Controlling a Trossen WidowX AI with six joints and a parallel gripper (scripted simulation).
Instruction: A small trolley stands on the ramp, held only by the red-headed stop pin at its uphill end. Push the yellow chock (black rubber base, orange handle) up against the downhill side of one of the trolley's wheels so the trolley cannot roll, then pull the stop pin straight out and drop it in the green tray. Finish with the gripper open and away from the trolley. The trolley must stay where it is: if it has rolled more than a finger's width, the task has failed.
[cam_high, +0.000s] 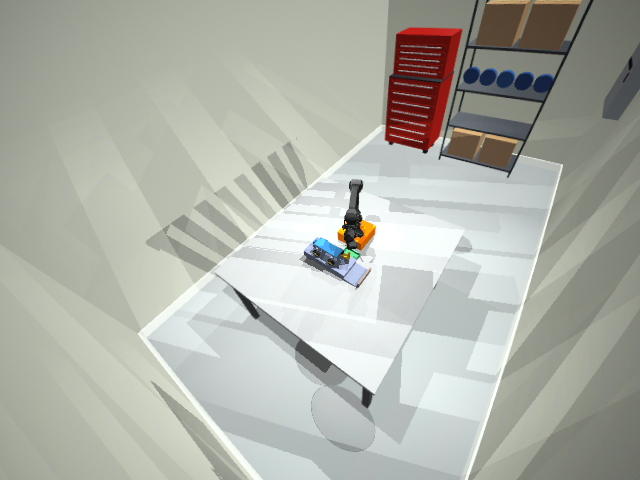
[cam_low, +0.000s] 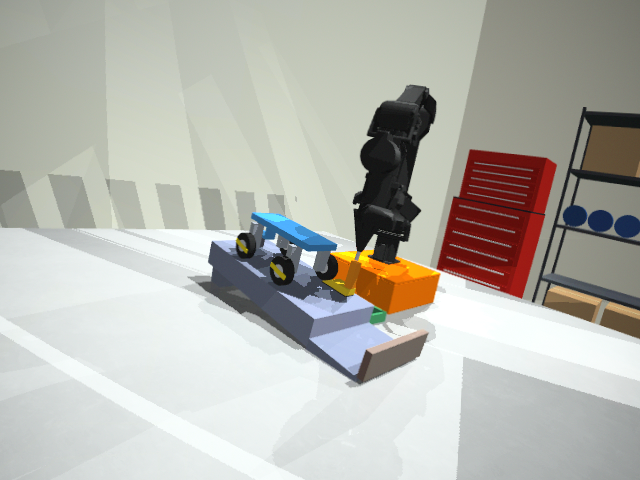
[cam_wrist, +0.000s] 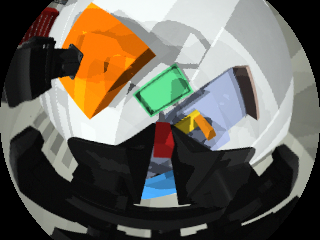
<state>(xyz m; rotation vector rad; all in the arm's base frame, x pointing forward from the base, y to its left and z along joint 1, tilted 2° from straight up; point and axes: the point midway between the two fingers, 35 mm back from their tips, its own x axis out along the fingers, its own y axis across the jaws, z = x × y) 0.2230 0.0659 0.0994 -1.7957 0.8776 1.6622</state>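
My gripper (cam_high: 351, 245) (cam_low: 361, 249) (cam_wrist: 162, 127) is shut on the stop pin; its red head (cam_wrist: 163, 142) shows between the fingertips, and its grey shaft (cam_low: 357, 255) points down in the exterior view. The pin is off the ramp, in the air near the green tray (cam_high: 354, 254) (cam_low: 378, 315) (cam_wrist: 163, 91). The blue trolley (cam_high: 327, 246) (cam_low: 294, 230) (cam_wrist: 160, 185) stands on the ramp (cam_high: 330, 266) (cam_low: 287, 303) (cam_wrist: 222, 102). The yellow chock (cam_low: 339, 287) (cam_wrist: 188, 122) sits at the downhill side of its lower wheel nearest the robot base, handle up; exact contact is unclear. The tray's inside is mostly hidden in the exterior view.
The orange base block (cam_high: 363, 234) (cam_low: 403, 284) (cam_wrist: 102, 60) stands beside the tray. A brown end board (cam_high: 364, 277) (cam_low: 393, 356) (cam_wrist: 248, 91) closes the ramp's low end. The chock's orange handle (cam_low: 354, 275) (cam_wrist: 205, 126) stands up close to the gripper in the exterior view.
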